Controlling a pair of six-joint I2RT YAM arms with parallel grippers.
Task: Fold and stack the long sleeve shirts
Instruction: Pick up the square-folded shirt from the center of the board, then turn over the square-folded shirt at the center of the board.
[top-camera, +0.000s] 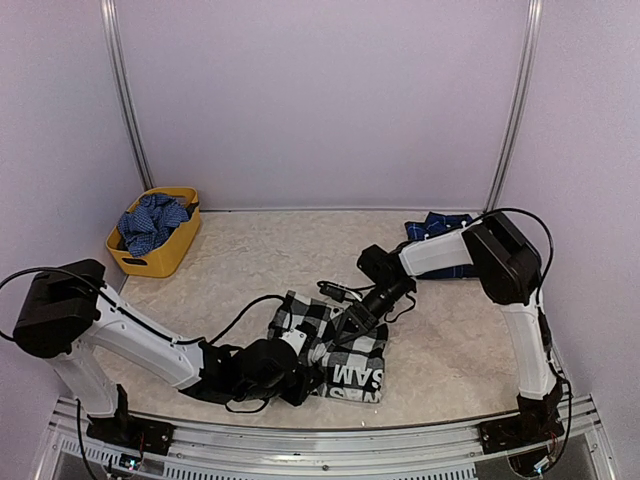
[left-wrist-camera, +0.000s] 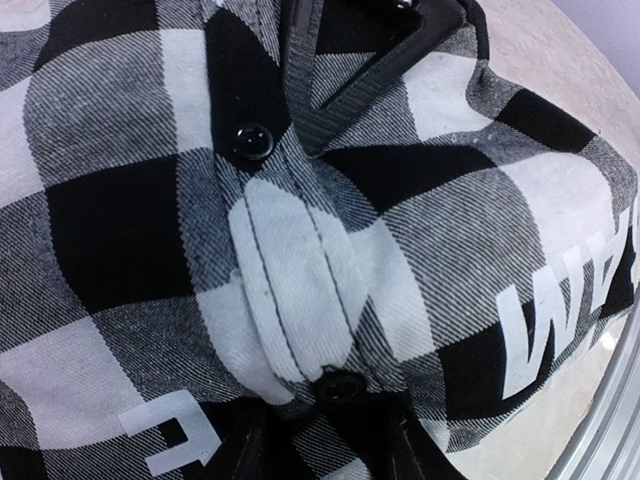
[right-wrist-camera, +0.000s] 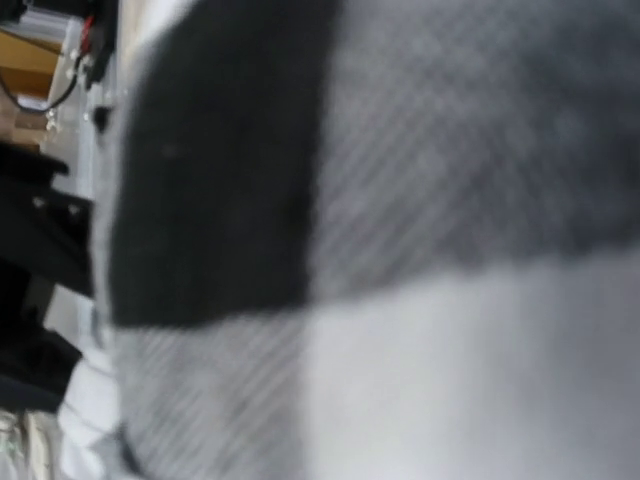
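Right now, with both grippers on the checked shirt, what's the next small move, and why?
Probably close the right gripper firmly on the check shirt before lifting: the left gripper is part open over the button placket, and the right wrist view shows only blurred cloth, so that hold looks unconfirmed.

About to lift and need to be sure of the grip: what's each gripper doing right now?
Left gripper: part open on the check shirt.
Right gripper: on the same shirt; open or closed cannot be told.
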